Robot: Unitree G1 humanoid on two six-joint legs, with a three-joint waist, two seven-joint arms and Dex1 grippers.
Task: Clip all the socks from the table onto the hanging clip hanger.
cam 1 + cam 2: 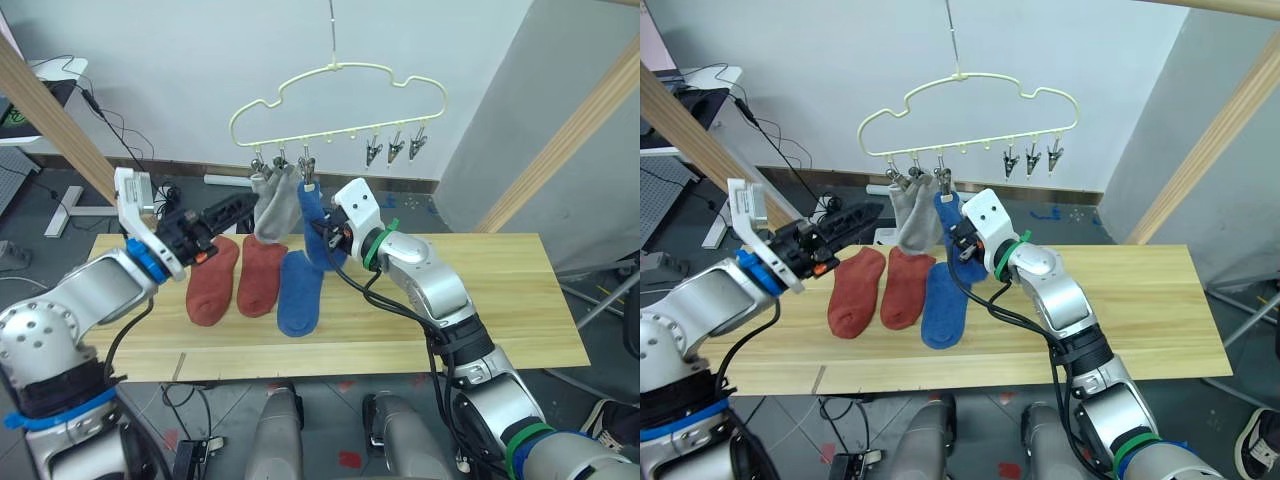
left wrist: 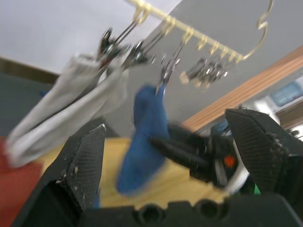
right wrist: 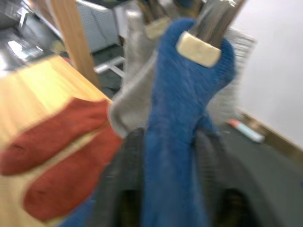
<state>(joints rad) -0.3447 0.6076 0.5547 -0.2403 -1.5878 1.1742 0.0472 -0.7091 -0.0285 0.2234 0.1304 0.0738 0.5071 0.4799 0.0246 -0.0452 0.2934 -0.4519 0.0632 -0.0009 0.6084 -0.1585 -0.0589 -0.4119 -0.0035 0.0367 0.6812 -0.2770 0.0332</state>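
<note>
Socks: three hung [image 1: 311, 215], three tabled [image 1: 262, 277].

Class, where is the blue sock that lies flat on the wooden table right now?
In the left eye view the flat blue sock lies on the light wooden table, right of the two rust-red socks, below the right gripper.

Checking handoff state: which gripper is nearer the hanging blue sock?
Right. The right gripper is at the hanging blue sock, fingers around its lower part. The left gripper is open, off to the robot's left, beside the grey socks.
</note>
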